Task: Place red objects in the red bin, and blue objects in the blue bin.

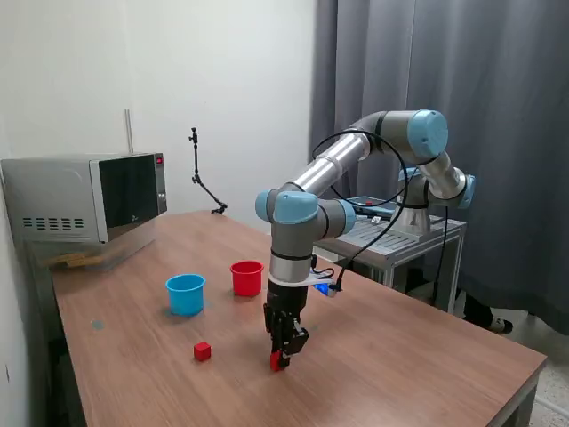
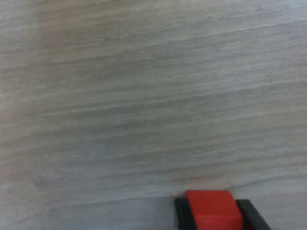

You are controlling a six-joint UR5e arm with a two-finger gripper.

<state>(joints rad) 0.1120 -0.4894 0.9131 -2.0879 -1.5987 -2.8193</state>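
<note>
My gripper (image 1: 280, 358) points straight down at the wooden table (image 1: 400, 356), shut on a small red cube (image 1: 276, 361) at the table surface. In the wrist view the red cube (image 2: 213, 210) sits between the two black fingers (image 2: 181, 213), which press on both of its sides. A second red cube (image 1: 203, 351) lies loose on the table, toward the exterior view's left of the gripper. The red bin (image 1: 247, 277) and the blue bin (image 1: 186, 294) stand side by side beyond the cubes, apart from the gripper. No blue objects are in the wrist view.
A microwave (image 1: 89, 197) stands at the table's far corner on the exterior view's left. A thin black stand (image 1: 201, 182) rises at the back edge. The arm's base sits on a metal cart (image 1: 400, 233) beside the table, with cables hanging down.
</note>
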